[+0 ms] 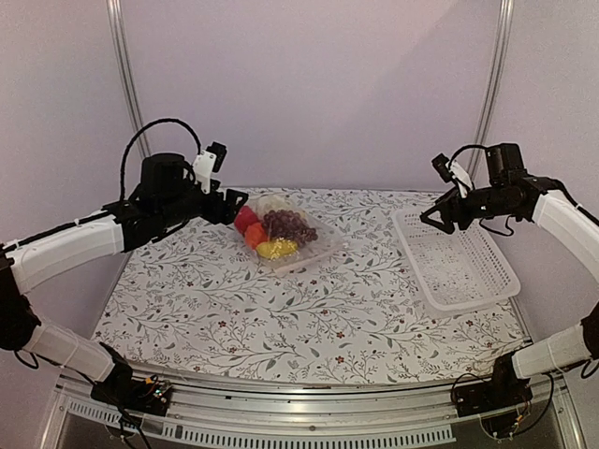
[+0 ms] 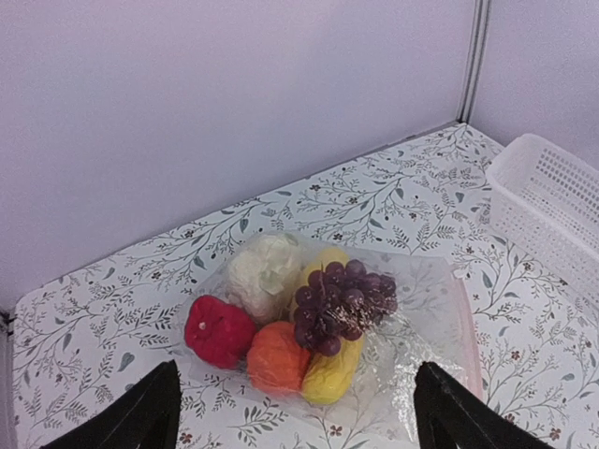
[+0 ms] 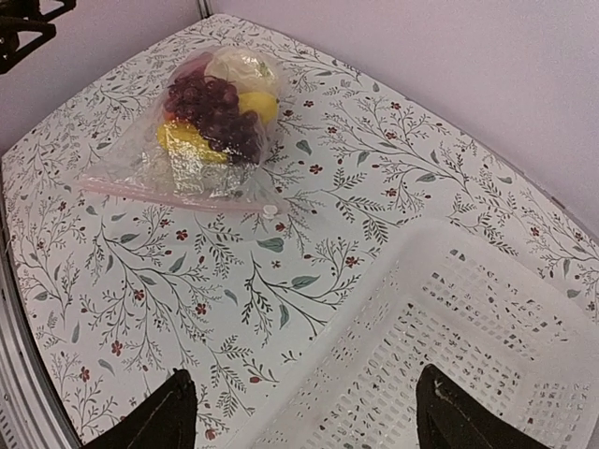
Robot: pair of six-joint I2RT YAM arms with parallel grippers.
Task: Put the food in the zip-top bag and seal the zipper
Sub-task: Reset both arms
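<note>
Left gripper (image 1: pixel 233 208): jaws wide apart, nothing between them, nothing held. Zip-top bag (image 2: pixel 421 309) lies flat on the table (image 1: pixel 281 318) just ahead of and below this gripper, framed between its two fingers in the left wrist view and not touching either.

All the food I can see is inside the bag:
- red pepper (image 2: pixel 217 329), nearest the gripper on its left
- orange round piece (image 2: pixel 278 355), beside the pepper
- grape bunch (image 2: pixel 342 299), on top in the middle
- cauliflower (image 2: pixel 264 271), at the far side
- one yellow piece (image 2: pixel 332 369), near side
- a second yellow piece (image 2: pixel 323 257), behind the grapes

Can't tell which yellow one is the banana. No loose piece shows anywhere on the table.

Right gripper (image 1: pixel 432 223): jaws also apart and empty. It hangs over the near rim of the white basket (image 3: pixel 487 346), which sits right under it. The bag is well apart from it, ahead and off to its left.

Zipper (image 3: pixel 168 194): a thin pinkish strip along the bag edge that faces the right gripper. It lies straight and flat, with a small white slider tab (image 3: pixel 270 210) at one end.

Progress:
- Loading looks done.
- The seal looks closed along its whole length, but the clear plastic is crinkly, so I can't confirm every bit is pressed.
- Judged as at or near the end. What's left is at most a check of the strip and pulling both arms clear.
</note>
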